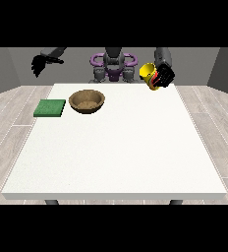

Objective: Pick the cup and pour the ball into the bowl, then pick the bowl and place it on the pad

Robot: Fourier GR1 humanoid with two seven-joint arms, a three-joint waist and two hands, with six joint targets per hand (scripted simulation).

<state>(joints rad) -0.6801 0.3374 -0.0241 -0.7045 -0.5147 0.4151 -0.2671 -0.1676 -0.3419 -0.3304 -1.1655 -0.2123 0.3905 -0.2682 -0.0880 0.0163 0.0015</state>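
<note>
Front view. The hand at the view's right (164, 76) holds the yellow cup (148, 72) aloft above the table's far right corner, its fingers curled round the cup's body; the cup is tilted, mouth towards the view's left. The ball cannot be made out, so whether it lies inside the cup cannot be told. The wooden bowl (87, 101) stands near the far edge of the white table (116, 157), left of centre, well apart from the cup. The green pad (50, 108) lies just beside the bowl, by the far left corner. The hand at the view's left (39, 64) hangs raised beyond the far left corner, fingers apart and pointing downward, holding nothing. Judged step: carrying the cup to the bowl. To do it well, the cup should travel without tipping further until its mouth is over the bowl's middle, then tilt gradually so that the ball rolls in rather than past the rim.
</note>
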